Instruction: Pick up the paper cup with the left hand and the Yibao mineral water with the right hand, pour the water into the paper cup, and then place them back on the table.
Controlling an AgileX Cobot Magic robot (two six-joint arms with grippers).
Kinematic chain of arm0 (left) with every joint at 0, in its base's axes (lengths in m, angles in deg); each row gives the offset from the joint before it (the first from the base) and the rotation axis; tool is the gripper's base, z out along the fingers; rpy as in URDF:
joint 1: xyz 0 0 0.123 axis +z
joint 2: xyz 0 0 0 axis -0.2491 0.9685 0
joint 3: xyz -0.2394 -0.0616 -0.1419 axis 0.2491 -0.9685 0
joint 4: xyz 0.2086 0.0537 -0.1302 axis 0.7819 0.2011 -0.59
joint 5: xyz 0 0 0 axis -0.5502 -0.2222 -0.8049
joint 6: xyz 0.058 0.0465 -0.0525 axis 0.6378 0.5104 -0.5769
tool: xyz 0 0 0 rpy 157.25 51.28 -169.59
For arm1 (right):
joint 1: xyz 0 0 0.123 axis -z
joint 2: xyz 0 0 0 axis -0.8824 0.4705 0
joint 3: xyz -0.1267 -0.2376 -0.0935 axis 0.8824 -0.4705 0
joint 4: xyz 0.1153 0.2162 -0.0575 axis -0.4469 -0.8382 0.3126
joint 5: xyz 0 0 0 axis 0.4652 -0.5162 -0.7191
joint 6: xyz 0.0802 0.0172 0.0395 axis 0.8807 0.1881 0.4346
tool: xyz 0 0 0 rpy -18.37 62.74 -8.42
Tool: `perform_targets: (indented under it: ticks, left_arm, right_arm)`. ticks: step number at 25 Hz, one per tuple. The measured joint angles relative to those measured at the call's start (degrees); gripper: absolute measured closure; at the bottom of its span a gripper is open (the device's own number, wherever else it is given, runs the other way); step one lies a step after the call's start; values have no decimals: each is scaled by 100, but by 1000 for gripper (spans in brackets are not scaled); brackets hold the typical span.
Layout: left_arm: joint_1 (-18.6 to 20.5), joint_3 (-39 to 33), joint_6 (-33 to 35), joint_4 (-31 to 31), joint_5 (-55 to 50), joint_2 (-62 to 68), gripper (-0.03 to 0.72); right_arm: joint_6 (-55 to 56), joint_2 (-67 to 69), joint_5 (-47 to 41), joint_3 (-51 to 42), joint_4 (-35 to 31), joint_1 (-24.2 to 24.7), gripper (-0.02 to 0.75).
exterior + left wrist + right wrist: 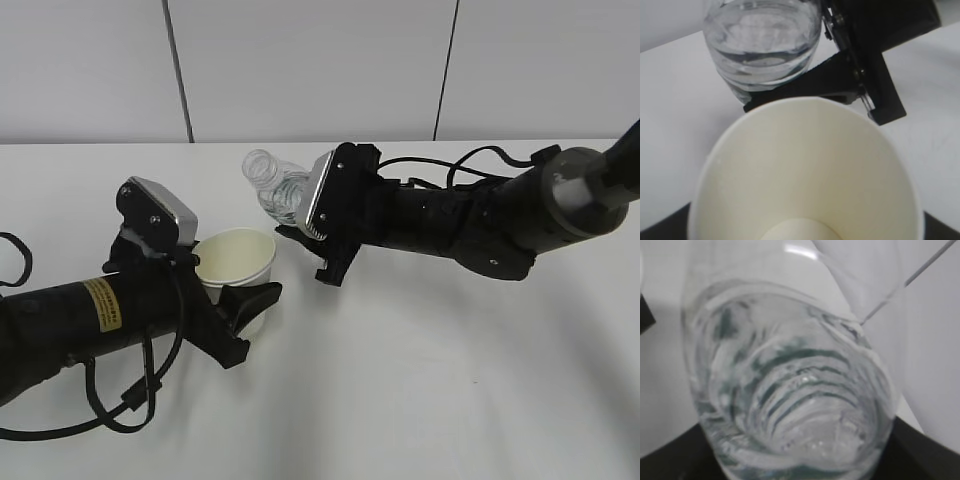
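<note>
while both things are held off the table (450,380), the pour is judged as just beginning.

the left hand (245,312) is closed around the paper cup (237,262), which is carried upright near the table's middle and looks dry inside; the right hand (318,245) is clamped on the yibao mineral water (275,185), tipped with its open neck above the cup's rim. no stream is seen. pouring and setting both back down are judged left.

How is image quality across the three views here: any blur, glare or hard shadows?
Exterior view: even, soft lighting, faint shadows on the table, sharp throughout. Left wrist view: paper cup fills the frame, slightly soft; the Yibao mineral water beyond it is blurred. Right wrist view: bottle too close, out of focus, ribs smeared, a small glare streak near the top.
</note>
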Motion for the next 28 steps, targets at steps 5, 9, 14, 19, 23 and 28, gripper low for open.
perform_targets:
  ticks: [5, 9, 14, 19, 23, 28]
  left_arm:
    - [0, 0, 0, 11, -119, 0, 265]
    - [0, 0, 0, 16, -192, 0, 265]
    - [0, 0, 0, 16, -330, 0, 265]
    - [0, 0, 0, 16, -335, 0, 265]
    - [0, 0, 0, 16, -335, 0, 265]
    - [0, 0, 0, 16, -335, 0, 265]
  right_arm:
    - [-792, 0, 0, 12, 0, 0, 268]
    - [-1456, 0, 0, 12, -175, 0, 268]
    - [-2242, 0, -10, 12, -558, 0, 268]
    - [-2829, 0, -43, 12, -649, 0, 268]
    - [-3231, 0, -40, 12, -665, 0, 268]
    - [-3582, 0, -40, 12, -702, 0, 269]
